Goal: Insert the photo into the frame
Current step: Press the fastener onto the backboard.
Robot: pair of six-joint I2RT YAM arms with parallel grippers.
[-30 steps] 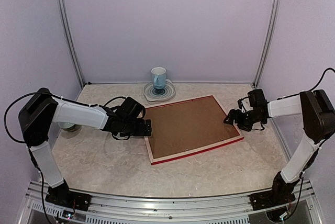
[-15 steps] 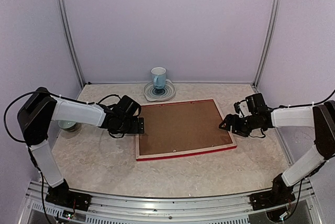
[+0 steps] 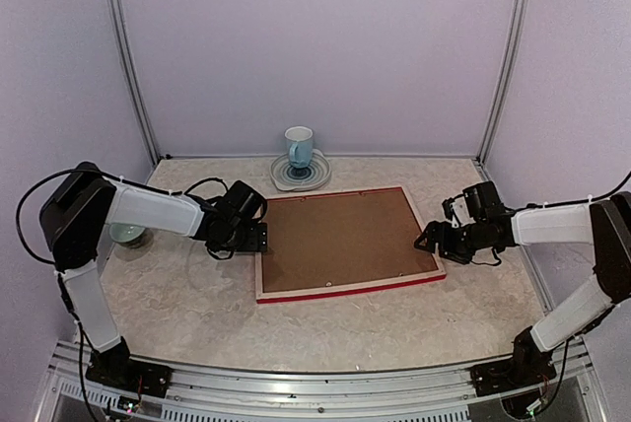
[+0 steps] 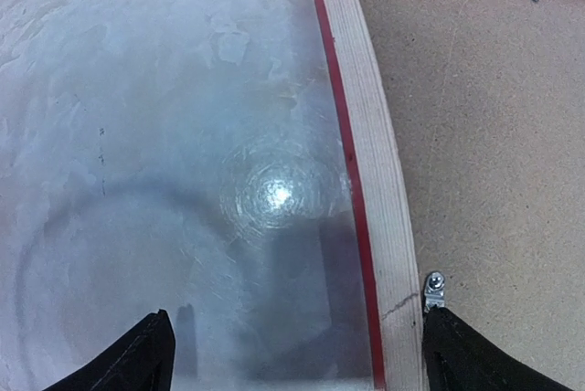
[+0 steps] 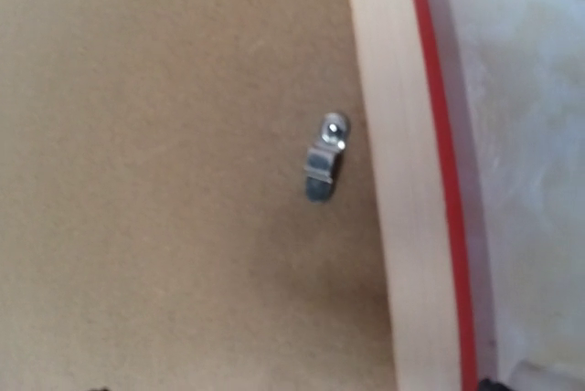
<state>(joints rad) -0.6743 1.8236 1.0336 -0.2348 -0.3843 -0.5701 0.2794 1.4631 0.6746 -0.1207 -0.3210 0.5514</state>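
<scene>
Top view: frame (image 3: 260, 279) lies face-down mid-table w/ brown backing board (image 3: 340, 240) in it, long axis L–R btwn the arms. Left gripper (image 3: 263, 238) is at its left short rail, right gripper (image 3: 430, 240) at the right one, both about equally near; photo not visible anywhere. Left wrist: fingers (image 4: 146, 359) spread, gripping nothing, straddling that pale wood rail beside a metal clip (image 4: 433, 290). Right wrist: second clip (image 5: 323, 169) just inside right rail, own fingertips just in shot at the bottom edge, spread wide.

Nothing readable here, tbh. No text, logo or number shows on the frame (image 3: 345, 290), its brown backing board (image 3: 340, 240) or the mug (image 3: 299, 146).
</scene>
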